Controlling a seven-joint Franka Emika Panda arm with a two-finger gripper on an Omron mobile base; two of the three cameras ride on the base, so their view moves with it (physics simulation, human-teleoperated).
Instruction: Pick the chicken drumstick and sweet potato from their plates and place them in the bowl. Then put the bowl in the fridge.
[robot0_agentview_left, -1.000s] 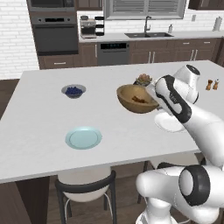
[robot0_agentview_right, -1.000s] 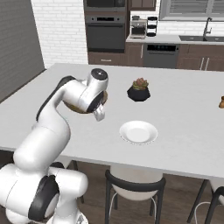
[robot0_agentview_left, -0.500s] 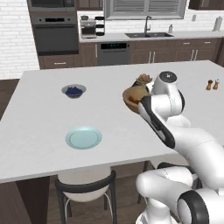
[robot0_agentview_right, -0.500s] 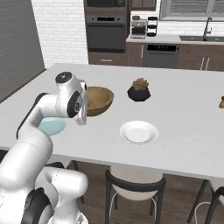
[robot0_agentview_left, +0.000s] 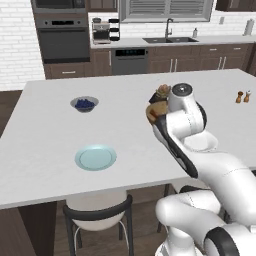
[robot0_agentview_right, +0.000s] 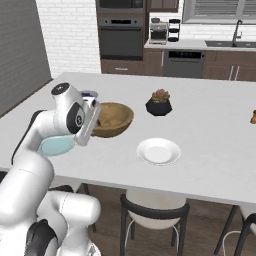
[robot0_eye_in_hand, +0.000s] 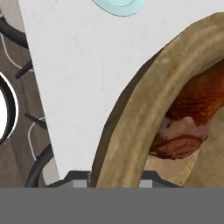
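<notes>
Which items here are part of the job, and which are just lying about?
Job: wooden bowl, drumstick inside it, blue plate, white plate, gripper shut on the bowl's rim.
Lying about: blueberry bowl, plant pot, shakers, stool.

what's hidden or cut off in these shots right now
- Sweet potato: not made out; the wooden bowl interior is blocked by the arm in the left base view and cropped by the hand view's edge, where the chicken drumstick shows.
- Pincer: fingertips not hidden, showing on either side of the bowl's rim in the hand view.
- White plate: partly hidden by the arm, left base view.
</notes>
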